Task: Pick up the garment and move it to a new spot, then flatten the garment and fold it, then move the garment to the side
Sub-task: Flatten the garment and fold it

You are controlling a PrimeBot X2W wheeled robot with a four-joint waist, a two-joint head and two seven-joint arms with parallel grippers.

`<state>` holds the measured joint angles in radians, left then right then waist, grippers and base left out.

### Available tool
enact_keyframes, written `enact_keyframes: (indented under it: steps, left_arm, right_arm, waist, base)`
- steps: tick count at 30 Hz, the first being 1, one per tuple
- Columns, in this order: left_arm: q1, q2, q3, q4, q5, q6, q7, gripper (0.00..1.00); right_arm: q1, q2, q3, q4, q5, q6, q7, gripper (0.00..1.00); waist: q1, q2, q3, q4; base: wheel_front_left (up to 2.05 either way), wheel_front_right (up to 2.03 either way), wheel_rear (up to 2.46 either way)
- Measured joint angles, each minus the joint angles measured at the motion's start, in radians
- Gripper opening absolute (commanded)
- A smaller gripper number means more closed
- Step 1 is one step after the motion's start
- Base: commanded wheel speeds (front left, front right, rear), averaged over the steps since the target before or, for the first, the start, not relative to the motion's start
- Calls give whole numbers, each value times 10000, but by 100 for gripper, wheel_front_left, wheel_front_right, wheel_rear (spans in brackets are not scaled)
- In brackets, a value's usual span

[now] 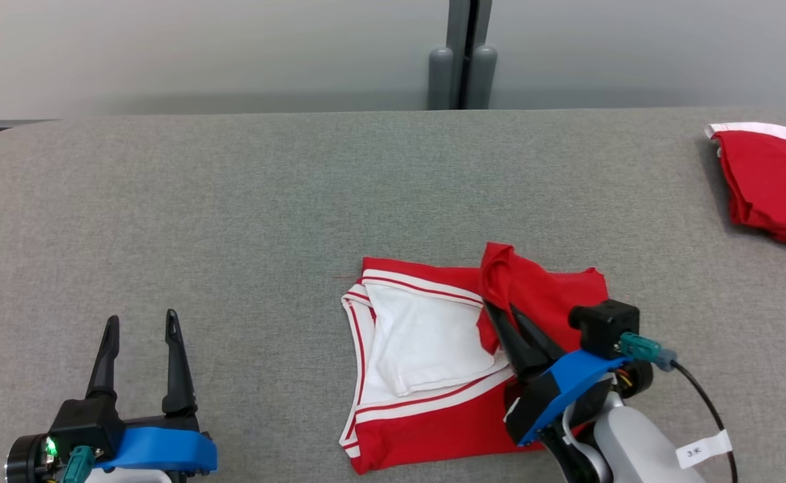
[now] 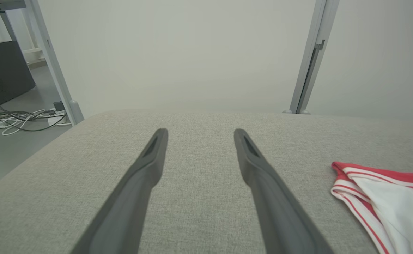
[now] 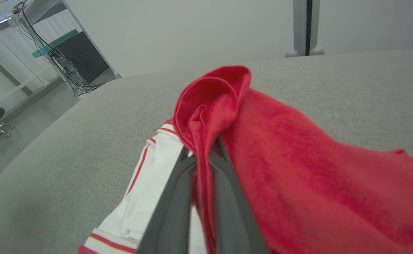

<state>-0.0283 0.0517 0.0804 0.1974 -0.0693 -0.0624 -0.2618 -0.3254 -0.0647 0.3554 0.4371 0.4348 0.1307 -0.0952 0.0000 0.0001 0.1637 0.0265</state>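
- The garment (image 1: 426, 349), red with a white panel and red-and-white striped trim, is lying on the grey fabric-covered table (image 1: 231, 215). In the head view it is sitting near the front edge, right of centre.
- Its white panel is facing up on the left part. Red cloth is showing on the right part and along the near side.
- The right gripper (image 1: 502, 310) is pinching a raised fold of the garment's red cloth, its two dark fingers drawn almost together on the fabric.
- In the right wrist view the garment (image 3: 298, 169) is bunching up and over the tips of the right gripper (image 3: 202, 148), with red cloth caught between the fingers. The white panel is lying just left of them.
- The pinched fold is standing above the rest of the garment, which is resting on the table.
- The left gripper (image 1: 142, 317) is sitting at the lower left of the head view, well apart from the garment, fingers spread wide and holding nothing.
- In the left wrist view, bare table is showing between the fingers of the left gripper (image 2: 200, 131). The garment's striped edge (image 2: 386, 190) is lying off to the right.
- A second red item (image 1: 775, 181) with a white band is lying at the table's far right, well apart from the garment.
- A grey post (image 1: 463, 54) is standing behind the table's far edge.
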Motion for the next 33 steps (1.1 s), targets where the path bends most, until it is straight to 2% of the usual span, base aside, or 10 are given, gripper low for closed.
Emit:
enact_keyframes:
  steps: [14,15,16,17,25,29,33]
  left_arm:
    - [-360,-8,-318,249,-105,-58,0,100]
    - [-361,-6,-326,255,-113,-58,0,100]
    - [-361,-4,-332,267,-117,-58,0,100]
    - [-364,-4,-332,278,-119,-58,0,100]
    - [-348,-6,-351,280,-176,-19,0,100]
    - [-343,-6,-374,270,-184,2,0,100]
    - [-317,-4,-389,240,-178,0,0,100]
  right_arm:
    - [-1140,151,2491,652,1210,0,-359,0]
    - [-1205,155,2581,775,1290,0,-393,8]
    - [-1267,157,2631,941,1365,0,-401,71]
    - [-1327,153,2698,1080,1407,0,-447,100]
    - [-1729,159,2757,1728,1517,0,-1145,100]
    - [-1873,146,2125,1881,928,0,-1465,100]
    - [-1814,-238,1296,1563,393,0,-1615,100]
  waist:
    - [0,-2,231,521]
    - [0,-1,231,546]
    - [0,-2,227,566]
    - [0,-2,223,579]
    - [0,-2,129,457]
    - [0,-1,55,271]
    - [-1,-2,-54,88]
  base:
    - [0,0,0]
    - [0,0,0]
    - [0,0,0]
    - [0,0,0]
    - [0,0,0]
    - [0,0,0]
    - [0,0,0]
